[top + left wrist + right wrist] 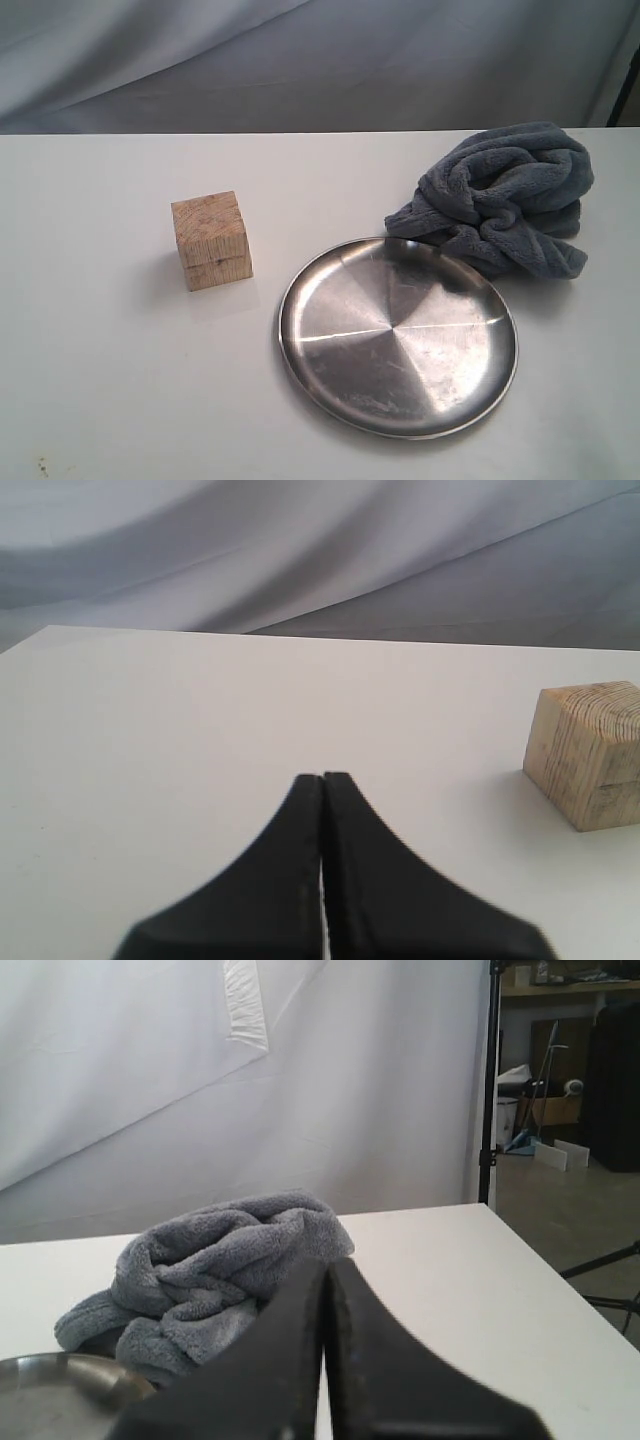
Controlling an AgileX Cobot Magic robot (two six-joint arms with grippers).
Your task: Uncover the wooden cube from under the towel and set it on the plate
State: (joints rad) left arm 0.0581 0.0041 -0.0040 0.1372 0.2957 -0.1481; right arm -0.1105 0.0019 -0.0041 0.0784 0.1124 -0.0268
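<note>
White table (100, 400), spanning the exterior view. Stainless-steel plate (398, 336), lower right of centre, with nothing on it. Grey towel (505, 195), bunched at upper right, its lower edge meeting the plate's far rim. Wooden cube (210, 240), left of centre, uncovered, upright on the table, near the plate but apart from it. Left gripper (322, 780) and right gripper (327, 1265), each in its wrist view: black fingers pressed together, grasping nothing.
</note>
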